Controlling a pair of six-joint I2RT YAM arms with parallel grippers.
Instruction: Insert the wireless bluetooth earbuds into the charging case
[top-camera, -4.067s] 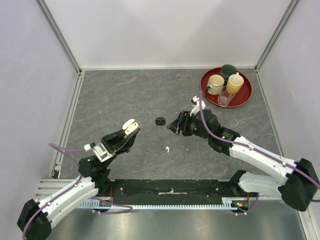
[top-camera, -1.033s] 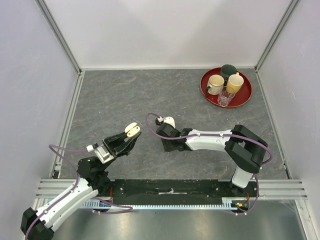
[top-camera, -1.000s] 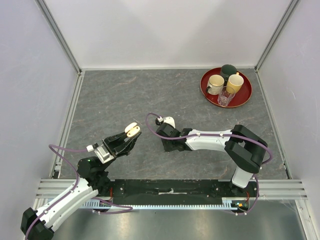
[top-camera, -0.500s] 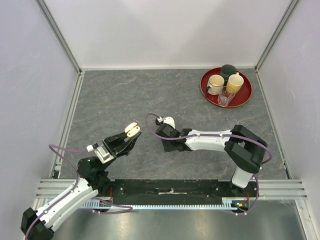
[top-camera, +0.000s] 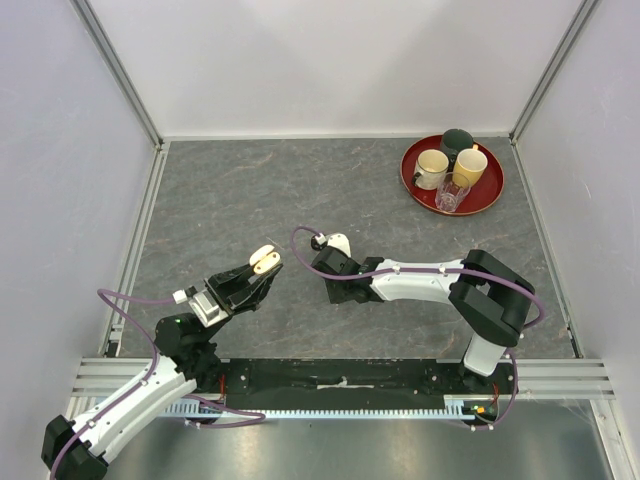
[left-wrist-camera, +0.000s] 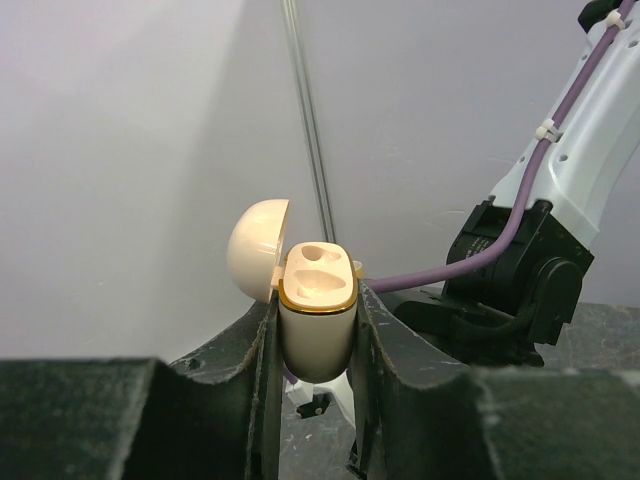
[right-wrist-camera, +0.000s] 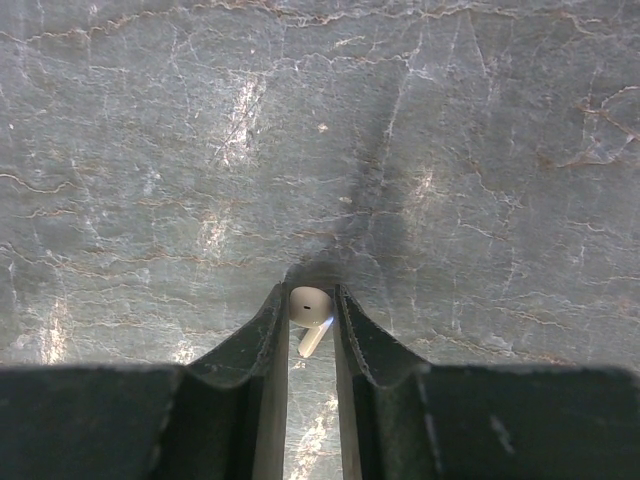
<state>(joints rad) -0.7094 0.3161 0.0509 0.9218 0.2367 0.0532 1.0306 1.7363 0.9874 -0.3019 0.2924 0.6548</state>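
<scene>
My left gripper is shut on the cream charging case and holds it upright above the table, its lid hinged open to the left. Its two moulded wells show no buds in them. From above, the charging case sits left of centre. My right gripper points down at the table, shut on a cream-white earbud whose stem slants back between the fingers. In the top view the right gripper covers that earbud. A small black object lies just behind the right wrist.
A red tray at the back right carries a cream cup, a yellow cup, a dark cup and a glass. Grey walls with metal rails enclose the stone-patterned table.
Since four seconds ago my right arm has swung down and left onto the white earbud. In the last half second its jaws have closed on it. The left arm has barely moved.
</scene>
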